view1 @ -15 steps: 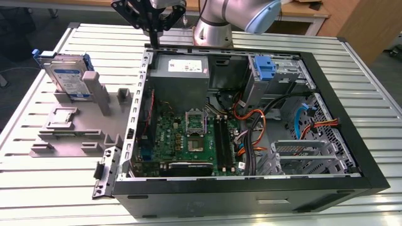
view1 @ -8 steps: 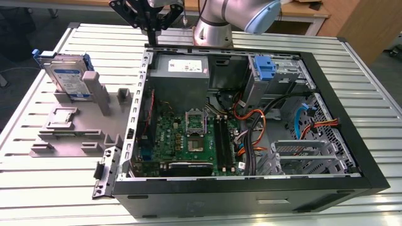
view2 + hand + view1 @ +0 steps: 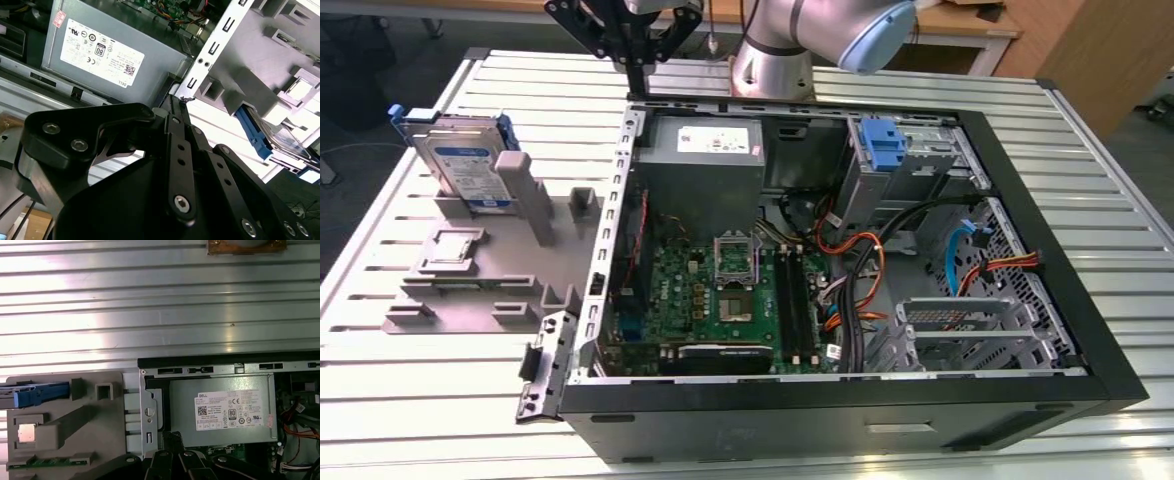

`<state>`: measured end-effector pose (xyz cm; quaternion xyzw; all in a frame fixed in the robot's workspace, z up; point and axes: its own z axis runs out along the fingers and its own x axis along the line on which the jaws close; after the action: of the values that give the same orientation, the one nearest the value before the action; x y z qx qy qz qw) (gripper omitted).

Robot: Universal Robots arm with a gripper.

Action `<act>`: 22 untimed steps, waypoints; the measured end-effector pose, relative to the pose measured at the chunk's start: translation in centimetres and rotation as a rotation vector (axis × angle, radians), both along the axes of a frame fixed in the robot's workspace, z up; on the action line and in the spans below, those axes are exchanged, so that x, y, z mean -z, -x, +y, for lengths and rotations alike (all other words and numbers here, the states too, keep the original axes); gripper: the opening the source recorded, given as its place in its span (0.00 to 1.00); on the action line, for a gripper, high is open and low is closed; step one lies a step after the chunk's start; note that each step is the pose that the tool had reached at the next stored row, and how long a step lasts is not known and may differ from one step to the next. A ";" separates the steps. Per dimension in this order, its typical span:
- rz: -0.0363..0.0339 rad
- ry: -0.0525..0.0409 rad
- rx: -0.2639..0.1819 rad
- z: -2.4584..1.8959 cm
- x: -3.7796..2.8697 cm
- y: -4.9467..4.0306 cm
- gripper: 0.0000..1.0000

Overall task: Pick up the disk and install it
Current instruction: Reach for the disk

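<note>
Ribbed silver metal slats make up the worktop (image 3: pixel 427 400), and near its edge on the exterior view's left, toward the far corner, the flat silver-grey disk (image 3: pixel 460 165) with a blue-and-white label and blue plastic rails is seen standing upright on its edge. It is seated in a slot of a grey plastic fixture (image 3: pixel 480 290) that lies flat on the worktop. The disk's blue rail is also seen in the second wrist view (image 3: pixel 252 132) and the first wrist view (image 3: pixel 40 394). Just beside the fixture, a black open computer case (image 3: pixel 854 400) is laid on its side, with a green motherboard (image 3: pixel 720 290) exposed inside. At the case's far end a grey box with a white sticker (image 3: pixel 707 140) is mounted, and an upright blue plastic latch (image 3: pixel 883 145) is seen near it. The black gripper (image 3: pixel 636 88) is held above the case's far corner nearest the fixture, well apart from the disk, its fingers pressed together with nothing grasped.
</note>
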<state>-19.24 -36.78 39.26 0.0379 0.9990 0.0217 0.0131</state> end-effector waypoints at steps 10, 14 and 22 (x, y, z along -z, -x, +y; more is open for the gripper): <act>0.0000 0.0000 0.000 0.03 0.00 0.27 0.10; -0.0001 -0.0001 0.000 0.04 0.01 0.40 0.10; 0.0000 0.0000 0.000 0.04 0.02 0.62 0.10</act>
<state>-19.86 -36.75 39.23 0.0379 0.9990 0.0217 0.0131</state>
